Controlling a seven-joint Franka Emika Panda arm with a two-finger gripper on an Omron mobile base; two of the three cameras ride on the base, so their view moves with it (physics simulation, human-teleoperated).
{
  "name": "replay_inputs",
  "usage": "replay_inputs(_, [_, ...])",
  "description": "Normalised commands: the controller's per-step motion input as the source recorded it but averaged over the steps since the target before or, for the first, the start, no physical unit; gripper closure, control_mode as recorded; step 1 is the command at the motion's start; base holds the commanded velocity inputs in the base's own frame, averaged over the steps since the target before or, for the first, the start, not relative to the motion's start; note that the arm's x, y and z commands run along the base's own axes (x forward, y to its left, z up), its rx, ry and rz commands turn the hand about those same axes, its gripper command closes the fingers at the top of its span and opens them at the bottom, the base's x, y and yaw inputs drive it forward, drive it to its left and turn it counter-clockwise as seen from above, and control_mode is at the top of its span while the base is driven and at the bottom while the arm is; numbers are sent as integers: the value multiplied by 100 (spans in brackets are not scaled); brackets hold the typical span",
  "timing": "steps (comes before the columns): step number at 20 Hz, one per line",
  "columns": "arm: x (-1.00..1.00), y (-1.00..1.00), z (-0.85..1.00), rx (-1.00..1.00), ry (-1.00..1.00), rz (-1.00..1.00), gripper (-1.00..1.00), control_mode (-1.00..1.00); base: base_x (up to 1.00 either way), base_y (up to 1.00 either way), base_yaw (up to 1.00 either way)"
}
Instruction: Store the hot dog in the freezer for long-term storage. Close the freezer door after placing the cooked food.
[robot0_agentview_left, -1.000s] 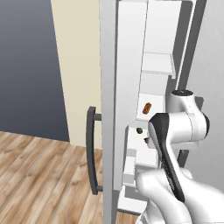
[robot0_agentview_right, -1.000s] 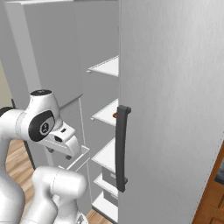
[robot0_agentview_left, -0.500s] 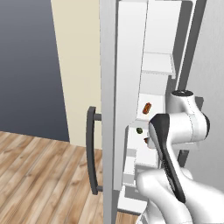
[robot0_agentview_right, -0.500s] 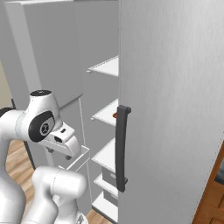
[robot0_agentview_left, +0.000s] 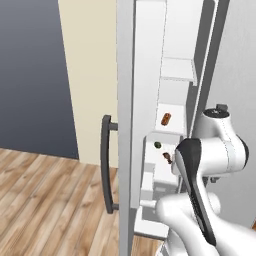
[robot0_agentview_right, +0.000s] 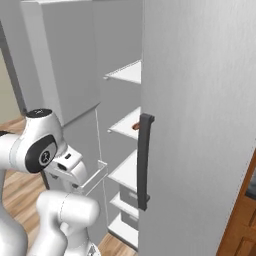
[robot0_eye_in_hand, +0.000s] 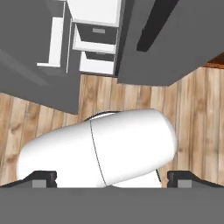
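Observation:
The freezer (robot0_agentview_left: 172, 95) stands open, its white shelves (robot0_agentview_right: 127, 125) showing. On a middle shelf lies the hot dog (robot0_agentview_left: 165, 119), an orange-red sausage in a tan bun; its end peeks out past the fridge door (robot0_agentview_right: 135, 126). The freezer door (robot0_agentview_left: 126, 100) is swung wide, seen edge-on, with its dark bar handle (robot0_agentview_left: 106, 170) on the outer side and white bins (robot0_agentview_left: 150, 175) inside. My gripper (robot0_eye_in_hand: 111, 178) is open and empty, well away from the shelves, pointing down at the wooden floor (robot0_eye_in_hand: 197, 109) in front of the fridge.
A small green round item (robot0_agentview_left: 157, 145) and a dark brown lump (robot0_agentview_left: 167, 158) sit on the shelf below the hot dog. The closed plain fridge door (robot0_agentview_right: 200, 125) with its dark handle (robot0_agentview_right: 144, 160) is right of the freezer. Lower drawers (robot0_eye_in_hand: 97, 43) show at the freezer's bottom.

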Motion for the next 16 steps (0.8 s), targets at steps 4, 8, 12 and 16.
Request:
replay_inputs(4, [0,0,0,0,0,0,-100,100,-63,0,-18])
replay_inputs(8, [0,0,0,0,0,0,-100,100,-52,3,-27])
replay_inputs(12, [0,0,0,0,0,0,-100,100,-39,13,-33])
replay_inputs(16, [0,0,0,0,0,0,-100,100,-37,26,-40])
